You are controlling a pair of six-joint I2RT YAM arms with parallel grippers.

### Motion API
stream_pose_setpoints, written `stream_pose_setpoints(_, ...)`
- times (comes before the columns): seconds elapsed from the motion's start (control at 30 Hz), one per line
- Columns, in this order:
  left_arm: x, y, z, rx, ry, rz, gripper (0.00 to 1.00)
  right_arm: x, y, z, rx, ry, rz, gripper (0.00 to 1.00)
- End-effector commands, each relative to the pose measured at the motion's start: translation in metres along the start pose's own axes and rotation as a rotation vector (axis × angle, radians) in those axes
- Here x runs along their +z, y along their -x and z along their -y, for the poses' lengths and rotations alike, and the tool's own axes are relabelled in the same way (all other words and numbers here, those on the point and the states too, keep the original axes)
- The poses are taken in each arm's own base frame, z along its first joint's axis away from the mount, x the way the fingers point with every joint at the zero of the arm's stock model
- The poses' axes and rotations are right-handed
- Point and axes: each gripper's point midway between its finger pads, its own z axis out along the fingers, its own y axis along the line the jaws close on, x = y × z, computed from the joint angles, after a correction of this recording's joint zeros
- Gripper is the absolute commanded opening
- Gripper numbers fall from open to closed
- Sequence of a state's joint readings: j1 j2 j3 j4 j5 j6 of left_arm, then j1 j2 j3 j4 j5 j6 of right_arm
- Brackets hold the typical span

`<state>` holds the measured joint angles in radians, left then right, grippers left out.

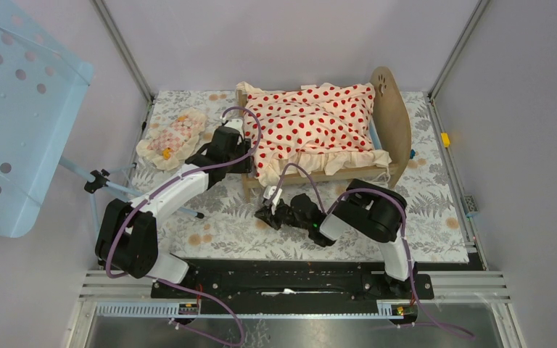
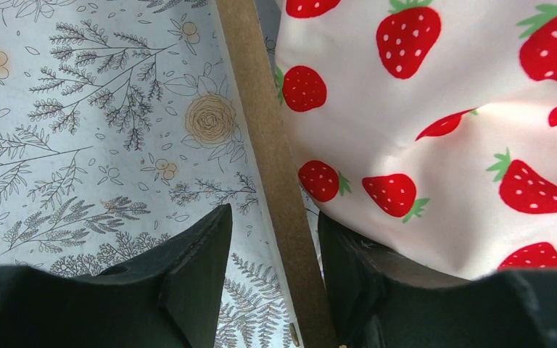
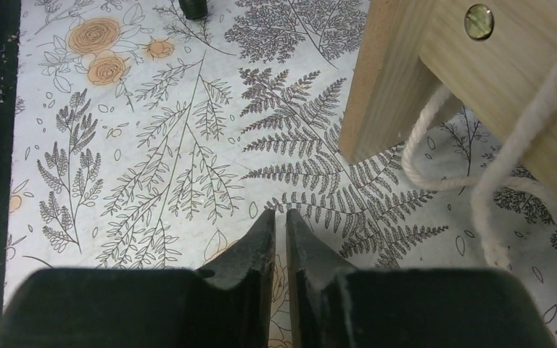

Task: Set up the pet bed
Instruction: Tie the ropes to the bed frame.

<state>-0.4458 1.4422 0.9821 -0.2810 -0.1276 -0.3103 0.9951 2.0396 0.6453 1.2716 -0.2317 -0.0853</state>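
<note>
Top external view: small light-wood pet bed with a rounded, paw-print headboard [image 1: 393, 116] stands toward the back of the fern-patterned desk [image 1: 435, 217], headboard to the right. Its mattress is almost wholly hidden under a cream ruffled blanket printed with red strawberries [image 1: 312, 119]. A small pink checked pillow [image 1: 170, 139] lies apart on the desk, left of the bed's foot.

Left wrist view: left claw [image 2: 272, 217] sits astride the thin wooden footboard [image 2: 272, 145]. Its jaws are apart, with one finger [image 2: 196, 268] clear of the wood and the other on the blanket side, probably placed to steady or shift the frame.

Right wrist view: right claw [image 3: 281, 217] hangs low over the desk by the bed's near leg [image 3: 384, 87], jaws almost touching, gripping nothing. A cream cord [image 3: 493, 174] dangles beside it, uncaught.
</note>
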Motion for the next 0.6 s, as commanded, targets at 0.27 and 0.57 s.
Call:
stream_pose_setpoints(0.27,0.001,0.015,0.001,-0.003,-0.009,0.033,0.49,0.004,0.041,0.049,-0.037,-0.275,0.145,0.38)
stream_pose_setpoints(0.57,0.016,0.006,0.007,-0.004,-0.053,-0.045,0.25,0.016,0.045,0.069,-0.049,-0.369,0.177,0.56)
